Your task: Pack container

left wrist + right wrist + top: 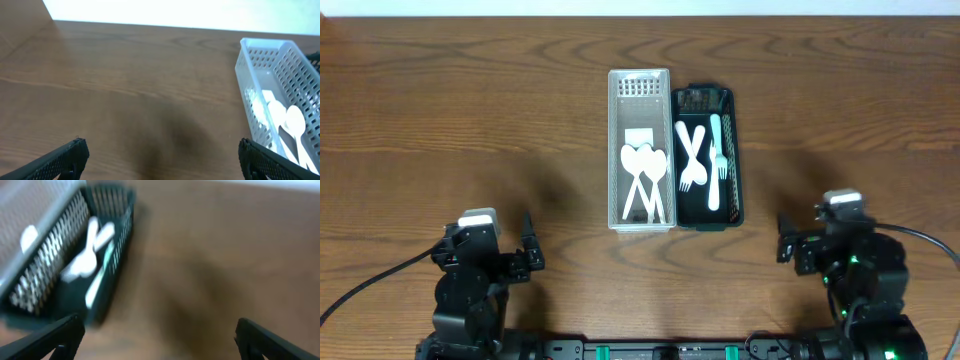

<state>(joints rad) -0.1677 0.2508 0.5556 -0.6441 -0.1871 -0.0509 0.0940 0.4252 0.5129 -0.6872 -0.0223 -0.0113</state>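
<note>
A white slotted container [616,150] stands at the table's middle with white spoons [644,170] in it. Touching its right side is a dark green container [731,150] holding white forks [691,158] and a white knife [715,160]. My left gripper [527,255] is open and empty at the front left, well away from both; its wrist view shows the white container [260,65] at the right. My right gripper [788,250] is open and empty at the front right; its blurred wrist view shows the green container [122,235] at the left.
The brown wooden table [470,120] runs all around the two containers. Black cables [380,275] trail from both grippers out to the left and right sides.
</note>
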